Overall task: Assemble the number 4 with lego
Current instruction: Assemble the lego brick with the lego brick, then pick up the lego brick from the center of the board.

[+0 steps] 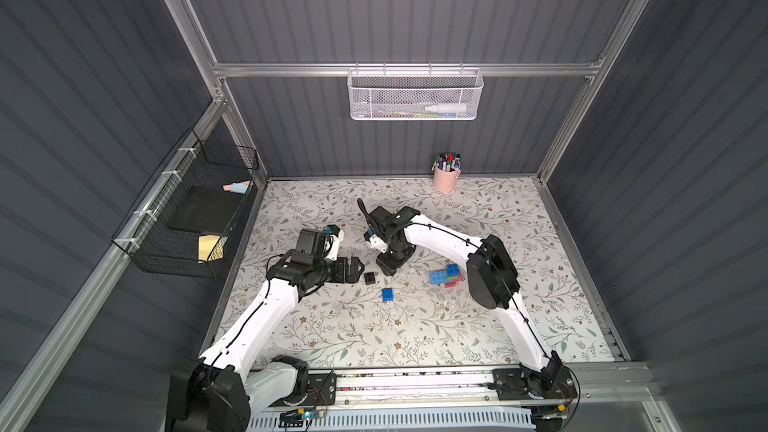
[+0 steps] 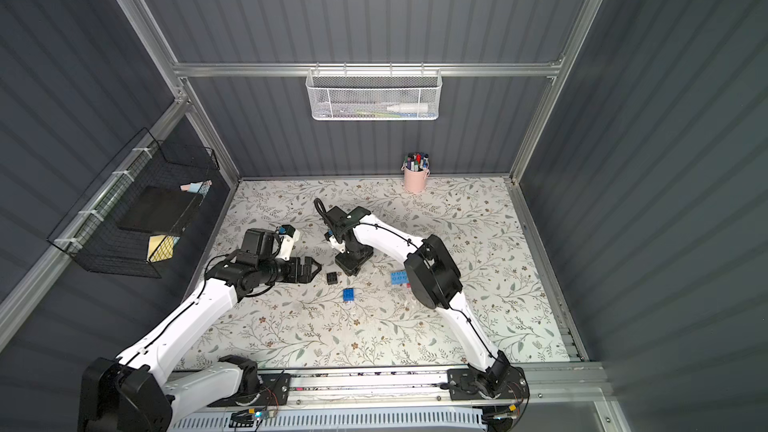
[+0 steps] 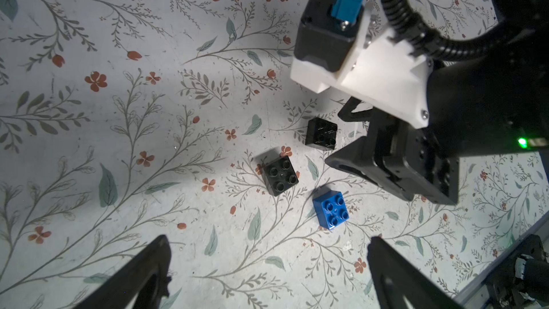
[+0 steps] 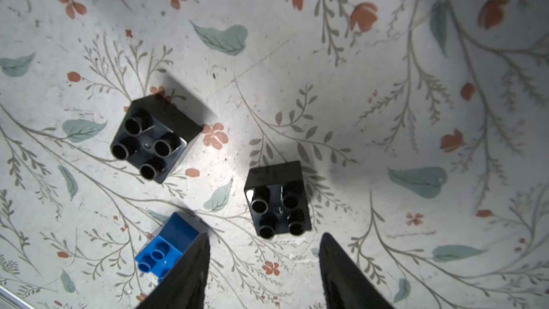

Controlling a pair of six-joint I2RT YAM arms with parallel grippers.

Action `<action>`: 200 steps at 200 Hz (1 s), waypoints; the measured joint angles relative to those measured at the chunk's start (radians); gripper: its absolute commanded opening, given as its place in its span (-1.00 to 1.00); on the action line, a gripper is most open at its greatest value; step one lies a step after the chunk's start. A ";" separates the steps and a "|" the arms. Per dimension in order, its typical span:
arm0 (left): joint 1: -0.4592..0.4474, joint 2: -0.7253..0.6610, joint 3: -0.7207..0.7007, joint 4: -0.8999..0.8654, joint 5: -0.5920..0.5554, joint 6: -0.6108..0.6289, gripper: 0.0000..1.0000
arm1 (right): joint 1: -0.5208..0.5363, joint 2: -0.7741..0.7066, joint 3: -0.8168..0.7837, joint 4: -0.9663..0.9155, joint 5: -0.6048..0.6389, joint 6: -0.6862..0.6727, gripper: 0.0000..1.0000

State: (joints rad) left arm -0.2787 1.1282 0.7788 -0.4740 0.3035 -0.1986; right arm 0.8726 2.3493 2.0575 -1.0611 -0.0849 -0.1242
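Black brick (image 4: 279, 200) hidden in top views | right hand (image 4: 265, 234) parted, empty | left hand (image 3: 269, 238) wide, empty

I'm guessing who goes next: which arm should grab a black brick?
Probably right: the right end effector hangs open right at one black brick. The left end effector, also open, sits short of the bricks.
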 measured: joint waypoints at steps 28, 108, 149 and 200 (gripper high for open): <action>0.000 0.000 -0.005 0.000 0.000 0.000 0.99 | 0.000 0.028 0.024 0.014 0.016 -0.001 0.19; 0.000 0.000 -0.005 0.000 0.000 0.000 0.99 | -0.003 0.073 0.048 0.019 0.040 -0.011 0.01; 0.000 0.000 -0.005 0.000 0.000 0.000 0.99 | -0.009 0.073 0.028 0.021 0.036 -0.011 -0.07; 0.000 0.000 -0.005 0.000 0.000 0.000 0.99 | -0.013 0.073 0.024 0.021 0.032 -0.010 -0.25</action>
State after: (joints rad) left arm -0.2787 1.1282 0.7738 -0.4740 0.3035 -0.1982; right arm 0.8597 2.4222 2.0811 -1.0401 -0.0528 -0.1341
